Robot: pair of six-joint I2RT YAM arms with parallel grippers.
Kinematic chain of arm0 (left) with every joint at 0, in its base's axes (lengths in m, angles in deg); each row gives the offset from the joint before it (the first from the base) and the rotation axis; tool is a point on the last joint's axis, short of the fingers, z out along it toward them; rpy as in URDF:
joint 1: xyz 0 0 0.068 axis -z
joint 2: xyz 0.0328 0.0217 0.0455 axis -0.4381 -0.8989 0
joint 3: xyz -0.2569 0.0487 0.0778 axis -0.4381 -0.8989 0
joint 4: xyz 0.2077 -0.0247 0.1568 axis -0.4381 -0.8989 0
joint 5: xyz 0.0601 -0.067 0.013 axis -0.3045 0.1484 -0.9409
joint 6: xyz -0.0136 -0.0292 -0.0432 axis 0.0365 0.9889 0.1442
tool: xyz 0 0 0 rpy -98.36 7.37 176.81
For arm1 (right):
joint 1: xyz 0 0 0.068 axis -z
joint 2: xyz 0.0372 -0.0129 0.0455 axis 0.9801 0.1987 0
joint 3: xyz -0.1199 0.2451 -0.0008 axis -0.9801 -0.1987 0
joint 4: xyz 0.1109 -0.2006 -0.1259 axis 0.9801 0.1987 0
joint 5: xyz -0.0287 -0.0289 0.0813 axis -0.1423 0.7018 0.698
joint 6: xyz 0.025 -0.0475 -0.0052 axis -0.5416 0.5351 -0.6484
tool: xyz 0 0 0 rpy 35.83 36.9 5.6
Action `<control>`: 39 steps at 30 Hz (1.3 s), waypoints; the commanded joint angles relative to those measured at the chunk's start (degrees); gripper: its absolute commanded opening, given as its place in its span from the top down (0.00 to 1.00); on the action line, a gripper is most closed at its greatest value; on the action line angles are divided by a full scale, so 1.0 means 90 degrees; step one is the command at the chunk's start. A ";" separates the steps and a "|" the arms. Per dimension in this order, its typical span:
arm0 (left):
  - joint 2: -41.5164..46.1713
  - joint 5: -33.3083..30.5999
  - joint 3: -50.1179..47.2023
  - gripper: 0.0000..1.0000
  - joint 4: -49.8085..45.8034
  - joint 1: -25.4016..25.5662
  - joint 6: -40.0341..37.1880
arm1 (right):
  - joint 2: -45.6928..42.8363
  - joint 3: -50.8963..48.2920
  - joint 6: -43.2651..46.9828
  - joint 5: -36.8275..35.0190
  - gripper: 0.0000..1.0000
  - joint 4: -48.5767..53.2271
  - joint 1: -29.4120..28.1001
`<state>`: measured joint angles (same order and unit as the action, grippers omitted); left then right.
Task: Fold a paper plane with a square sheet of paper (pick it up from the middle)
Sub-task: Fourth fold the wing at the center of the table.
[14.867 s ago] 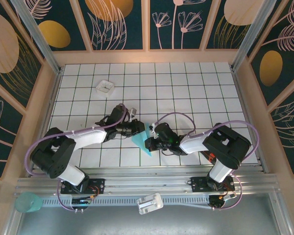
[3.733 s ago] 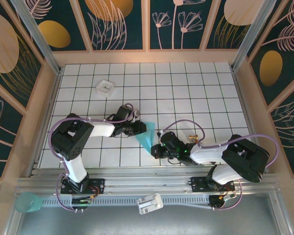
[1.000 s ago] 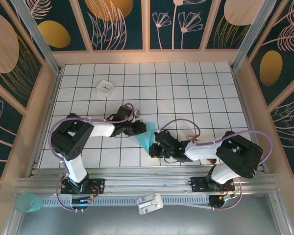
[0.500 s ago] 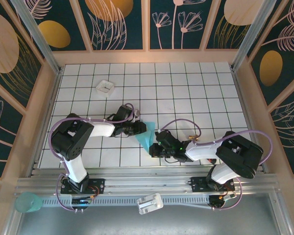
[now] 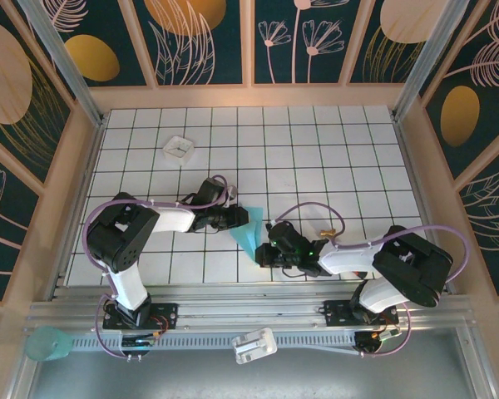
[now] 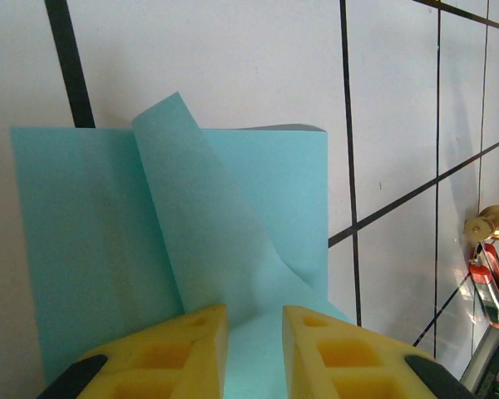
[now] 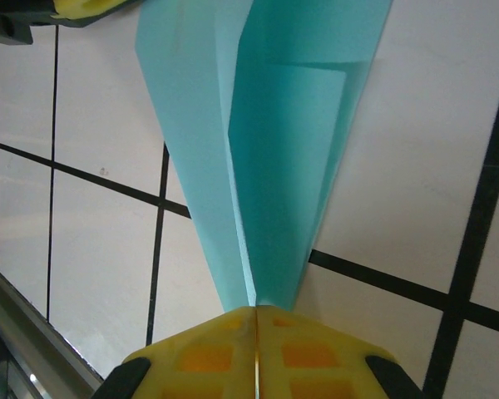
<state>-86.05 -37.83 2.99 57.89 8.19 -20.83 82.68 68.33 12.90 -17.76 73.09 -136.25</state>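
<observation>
The turquoise paper plane lies half folded on the white grid table, a pointed dart with its tip toward the near edge. My left gripper rests on its wide far end. In the left wrist view the yellow fingers stand a narrow gap apart over the paper, and a loose flap curls up ahead of them. My right gripper is at the pointed end. There its jaws are pressed together where the plane's centre crease runs into them.
A small white square tray sits at the far left of the table. A brass-coloured piece and a red-and-black tool lie to the right of the paper. A teal cup stands off the table's near-left corner.
The right arm's elbow has swung a little to the right while its gripper stays at the paper's tip. The left arm and the paper have not visibly moved.
</observation>
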 commanded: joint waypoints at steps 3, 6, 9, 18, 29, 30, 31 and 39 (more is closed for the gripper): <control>-0.0314 -0.0403 -0.0063 0.74 -0.0513 -0.0013 -0.0186 | 0.0047 -0.0170 -0.0102 -0.0116 0.93 0.0125 0.0036; -0.0313 -0.0400 -0.0062 0.74 -0.0508 -0.0013 -0.0191 | 0.0087 -0.0194 -0.0124 -0.0124 0.93 0.0128 0.0040; -0.0313 -0.0400 -0.0064 0.74 -0.0523 -0.0016 -0.0188 | 0.0093 -0.0209 -0.0126 -0.0133 0.93 0.0139 0.0034; -0.0313 -0.0391 -0.0065 0.74 -0.0523 -0.0009 -0.0181 | 0.0157 -0.0258 -0.0095 -0.0153 0.93 0.0165 0.0040; -0.0323 -0.0391 -0.0053 0.74 -0.0523 -0.0017 -0.0185 | -0.0097 -0.0122 0.0079 -0.0051 0.90 0.0145 0.0035; -0.0323 -0.0392 -0.0053 0.74 -0.0523 -0.0014 -0.0192 | -0.0106 -0.0116 0.0088 -0.0020 0.89 0.0136 0.0034; -0.0324 -0.0383 -0.0051 0.74 -0.0523 -0.0015 -0.0187 | -0.0130 -0.0102 0.0104 0.0010 0.89 0.0117 0.0036; -0.0324 -0.0381 -0.0037 0.74 -0.0533 -0.0018 -0.0186 | -0.0585 -0.0072 0.0219 0.0003 0.81 0.0265 0.0036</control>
<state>-86.07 -37.81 3.01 57.87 8.19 -20.83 79.69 67.35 13.38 -17.59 73.59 -135.97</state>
